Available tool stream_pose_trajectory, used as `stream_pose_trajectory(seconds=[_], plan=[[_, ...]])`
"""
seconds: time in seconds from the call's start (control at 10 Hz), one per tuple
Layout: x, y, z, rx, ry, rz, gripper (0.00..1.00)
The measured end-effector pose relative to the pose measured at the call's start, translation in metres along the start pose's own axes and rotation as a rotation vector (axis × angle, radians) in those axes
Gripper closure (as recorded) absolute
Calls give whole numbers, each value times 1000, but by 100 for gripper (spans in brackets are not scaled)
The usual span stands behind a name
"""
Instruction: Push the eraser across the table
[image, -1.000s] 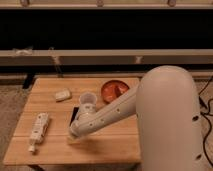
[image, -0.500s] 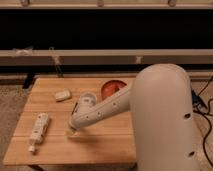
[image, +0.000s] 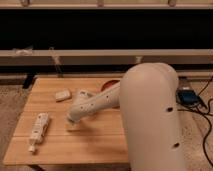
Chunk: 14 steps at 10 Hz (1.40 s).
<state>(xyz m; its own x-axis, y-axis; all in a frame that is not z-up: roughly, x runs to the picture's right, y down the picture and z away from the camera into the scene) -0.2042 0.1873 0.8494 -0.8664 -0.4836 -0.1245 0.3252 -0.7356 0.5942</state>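
Camera view looked down over the robot's own bulky white arm (image: 150, 117), which filled the right side and reached leftward across the table (image: 95, 142), a light-brown wooden top with plank stripes running along its length. The arm's forearm sloped down to the gripper (image: 73, 124), which was lowered onto the tabletop a little left of the table's middle, its tip touching or almost touching the wood. How wide the gripper stood, and whether it had hold of anything, could not be told, since the wrist housing covered it from this angle. The eraser showed as a small yellowish block with a dark lower edge, right at the gripper's tip. To the left of the gripper, near the table's left edge, a long white bottle (image: 39, 130) lay on its side, well apart from the arm. A small whitish block (image: 62, 95) sat toward the far left part of the top. Just beside the forearm's far side stood a pale cup (image: 83, 94), and behind the arm the rim of a red bowl (image: 110, 84) showed, partly covered by it.
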Motion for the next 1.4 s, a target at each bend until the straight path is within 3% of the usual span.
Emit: stream_pose_trajectory(seconds=[0.4, 0.8, 1.0, 1.4], plan=[[-4, 34, -5, -54, -35, 25, 40], [-5, 46, -24, -99, -28, 29, 40], [-2, 36, -52, -107, 7, 0, 40], [-6, -6, -97, -95, 101, -33, 40]])
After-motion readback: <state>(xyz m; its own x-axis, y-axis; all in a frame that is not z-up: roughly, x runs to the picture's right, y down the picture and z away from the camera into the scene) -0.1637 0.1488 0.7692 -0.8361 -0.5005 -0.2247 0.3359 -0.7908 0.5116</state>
